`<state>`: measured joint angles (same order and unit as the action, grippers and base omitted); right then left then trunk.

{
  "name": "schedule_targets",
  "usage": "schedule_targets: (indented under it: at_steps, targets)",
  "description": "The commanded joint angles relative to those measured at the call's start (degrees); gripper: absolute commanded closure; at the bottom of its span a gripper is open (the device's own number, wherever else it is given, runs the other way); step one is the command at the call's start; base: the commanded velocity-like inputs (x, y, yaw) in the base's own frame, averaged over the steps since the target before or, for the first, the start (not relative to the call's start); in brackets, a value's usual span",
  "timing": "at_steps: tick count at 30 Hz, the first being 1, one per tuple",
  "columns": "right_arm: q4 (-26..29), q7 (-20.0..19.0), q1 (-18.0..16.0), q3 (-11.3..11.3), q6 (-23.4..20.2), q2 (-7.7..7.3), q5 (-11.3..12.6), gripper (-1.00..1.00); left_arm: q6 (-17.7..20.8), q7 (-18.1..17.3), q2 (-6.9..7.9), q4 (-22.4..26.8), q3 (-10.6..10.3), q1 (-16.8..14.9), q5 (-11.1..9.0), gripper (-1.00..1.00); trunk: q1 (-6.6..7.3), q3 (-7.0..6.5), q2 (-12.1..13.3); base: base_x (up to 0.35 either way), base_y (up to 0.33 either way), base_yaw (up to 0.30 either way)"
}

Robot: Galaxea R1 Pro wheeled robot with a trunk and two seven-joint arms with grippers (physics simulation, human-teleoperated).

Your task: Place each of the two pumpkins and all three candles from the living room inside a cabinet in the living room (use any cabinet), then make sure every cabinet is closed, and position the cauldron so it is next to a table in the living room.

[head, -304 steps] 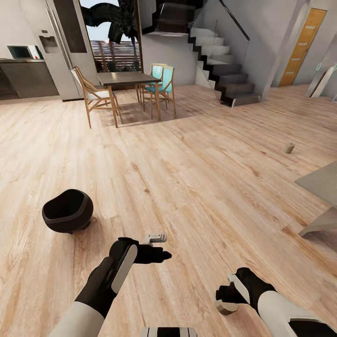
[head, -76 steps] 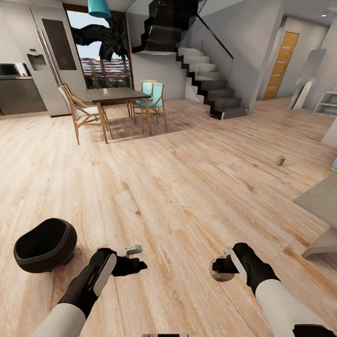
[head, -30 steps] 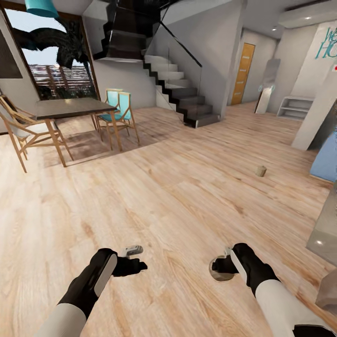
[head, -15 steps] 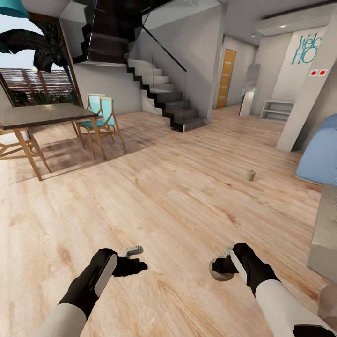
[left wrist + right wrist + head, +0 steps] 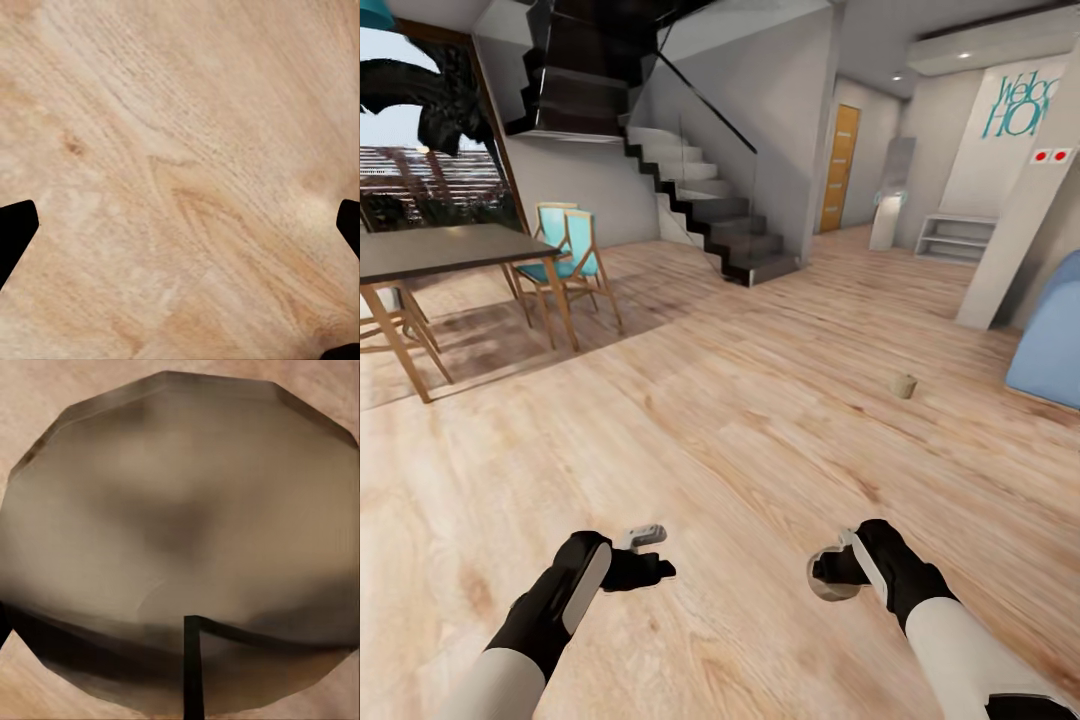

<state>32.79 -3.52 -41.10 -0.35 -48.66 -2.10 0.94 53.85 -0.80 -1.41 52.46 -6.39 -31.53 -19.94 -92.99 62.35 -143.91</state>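
**Right tool carrying candle, second candle on floor**

Right tool [image 5: 832, 577] is clamped on a tan candle [image 5: 180, 540] held low over the plank floor [image 5: 740, 420]. Left tool [image 5: 650, 545] is empty, fingers spread apart. Another candle [image 5: 902, 386] sits on the floor ahead at right, near the blue sofa [image 5: 1050, 345]. Dining table [image 5: 430, 250] at far left.

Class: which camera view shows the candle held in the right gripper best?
The right wrist view: the held candle sits close up there, round and tan. The head view shows it small, as a round shape in the right gripper. The left wrist view looks at floor.
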Motion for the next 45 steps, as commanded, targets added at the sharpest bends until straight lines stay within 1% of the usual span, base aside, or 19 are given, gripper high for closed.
schedule_targets:
  at_steps: [1,29,34,41,45]
  targets:
    - [0.1,-0.1,0.0,0.0,-0.3,-0.01,0.1,1.00,0.2,0.0,0.00,0.0,0.0,0.0,0.1,-1.00,-0.02,0.05,0.0,0.336,0.146,-0.155]
    - [0.1,0.0,0.0,-0.2,-0.3,-0.01,0.1,1.00,0.2,0.1,-0.08,-0.8,0.0,0.0,0.0,-1.00,-0.02,0.05,0.0,0.322,0.172,-0.272]
    - [0.1,-0.1,0.0,-0.2,-0.2,-0.01,0.1,1.00,0.2,0.1,-0.08,-0.8,0.0,0.0,0.0,-1.00,-0.02,0.05,0.0,0.312,0.190,-0.122]
    - [0.1,0.0,0.0,-0.2,-0.2,-0.01,0.1,1.00,0.2,0.1,-0.08,-0.8,0.0,0.0,0.0,-1.00,-0.02,0.05,0.0,0.312,0.190,-0.023]
    - [0.1,-0.1,0.0,-0.2,-0.2,-0.01,0.1,1.00,0.2,0.1,-0.08,-0.8,0.0,0.0,0.0,-1.00,-0.02,0.00,0.0,0.312,0.190,-0.170]
